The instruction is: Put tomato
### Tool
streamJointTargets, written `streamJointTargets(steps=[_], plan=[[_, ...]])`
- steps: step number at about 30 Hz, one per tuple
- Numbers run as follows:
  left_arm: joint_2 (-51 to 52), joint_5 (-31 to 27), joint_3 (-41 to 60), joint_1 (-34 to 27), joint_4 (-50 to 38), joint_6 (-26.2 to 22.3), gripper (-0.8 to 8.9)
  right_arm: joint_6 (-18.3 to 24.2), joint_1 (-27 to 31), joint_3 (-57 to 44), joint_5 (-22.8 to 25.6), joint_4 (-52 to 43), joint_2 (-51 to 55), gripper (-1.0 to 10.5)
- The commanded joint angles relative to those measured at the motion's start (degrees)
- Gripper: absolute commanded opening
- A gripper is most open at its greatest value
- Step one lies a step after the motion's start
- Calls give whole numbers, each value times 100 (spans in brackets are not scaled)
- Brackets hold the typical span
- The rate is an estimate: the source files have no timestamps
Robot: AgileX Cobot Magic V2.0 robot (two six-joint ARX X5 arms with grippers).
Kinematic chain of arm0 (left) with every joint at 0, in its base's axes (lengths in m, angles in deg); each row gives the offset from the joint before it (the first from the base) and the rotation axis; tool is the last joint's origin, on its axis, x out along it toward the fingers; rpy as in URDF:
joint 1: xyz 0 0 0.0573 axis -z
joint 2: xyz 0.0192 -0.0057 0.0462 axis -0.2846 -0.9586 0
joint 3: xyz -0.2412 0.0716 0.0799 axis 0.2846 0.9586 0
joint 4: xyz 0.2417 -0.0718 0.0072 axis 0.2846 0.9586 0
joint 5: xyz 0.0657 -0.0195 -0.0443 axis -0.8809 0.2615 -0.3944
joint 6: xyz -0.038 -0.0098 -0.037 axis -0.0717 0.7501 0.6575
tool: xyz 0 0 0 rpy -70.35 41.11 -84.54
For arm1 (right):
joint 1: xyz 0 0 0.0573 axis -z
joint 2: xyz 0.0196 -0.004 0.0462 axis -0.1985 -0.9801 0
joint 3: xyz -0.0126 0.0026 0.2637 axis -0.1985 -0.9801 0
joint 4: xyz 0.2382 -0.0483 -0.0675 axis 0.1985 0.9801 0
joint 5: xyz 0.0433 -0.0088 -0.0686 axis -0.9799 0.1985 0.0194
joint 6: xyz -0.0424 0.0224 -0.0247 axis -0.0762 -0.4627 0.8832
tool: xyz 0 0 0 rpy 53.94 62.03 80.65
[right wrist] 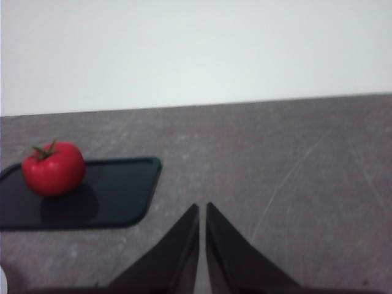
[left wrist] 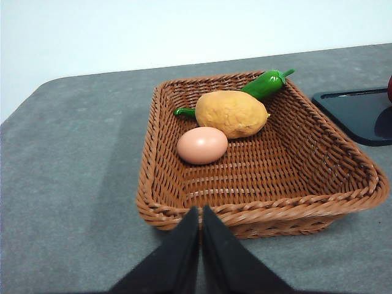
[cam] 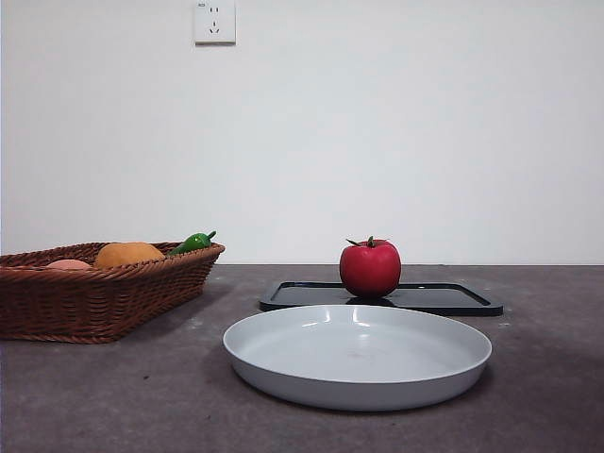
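The glossy red tomato (cam: 370,268) with a green calyx stands on a flat black tray (cam: 453,298) behind a round grey plate (cam: 283,349). In the right wrist view the tomato (right wrist: 53,168) sits on the tray (right wrist: 116,193), well away from my right gripper (right wrist: 202,211), which is shut and empty above bare table. My left gripper (left wrist: 200,214) is shut and empty, just outside the near rim of a wicker basket (left wrist: 343,177). Neither gripper shows in the front view.
The wicker basket (cam: 57,307) at the left holds an orange-yellow lumpy fruit (left wrist: 231,113), a pale egg (left wrist: 202,145) and a small green pepper (left wrist: 264,84). A wall socket (cam: 214,21) is on the white back wall.
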Motion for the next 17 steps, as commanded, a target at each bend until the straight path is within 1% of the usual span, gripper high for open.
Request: streamJointTargets(steps=[1,7,11,17], plan=[[11,-2,118,-15,46,52,7,-236,9,-149,20,-96,98,8],[11,0,118,-15,46,52,8,-275,9,-216,166,210,149,8],[11,0,118,-15,46,52,7,-284,2,-216,153,695,149,8],[11,-2,118,-15,46,52,7,-275,-7,-205,146,391,149,8]])
